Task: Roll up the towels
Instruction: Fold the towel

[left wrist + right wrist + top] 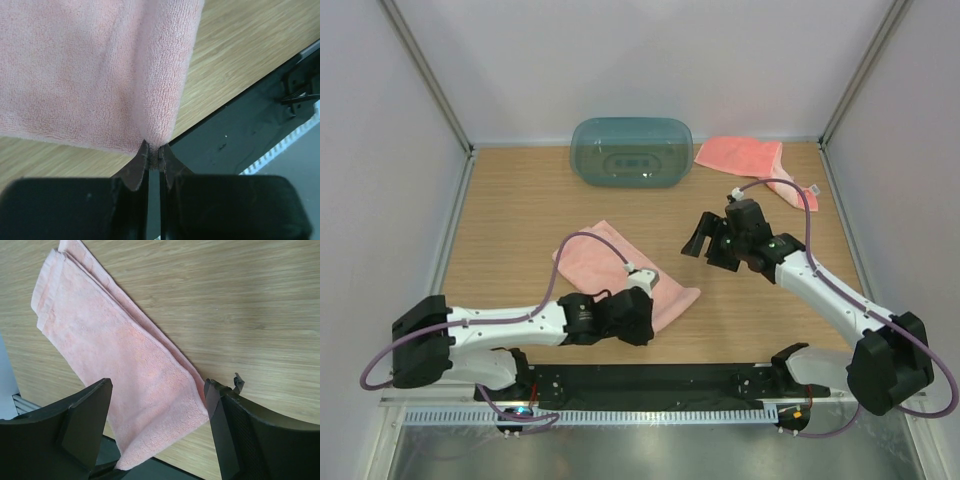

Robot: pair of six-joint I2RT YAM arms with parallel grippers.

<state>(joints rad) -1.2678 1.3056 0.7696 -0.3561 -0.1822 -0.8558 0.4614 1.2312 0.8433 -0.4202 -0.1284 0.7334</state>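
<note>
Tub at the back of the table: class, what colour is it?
The tub is translucent teal, which shows best in the top external view.

Top external: steeply down from above and behind the arm bases, whole counter in frame. Left wrist: very close behind the left pincer, facing an edge of the folded pink towel. Right wrist: farther off, looking down past the right pincer. All three share that towel.
</note>
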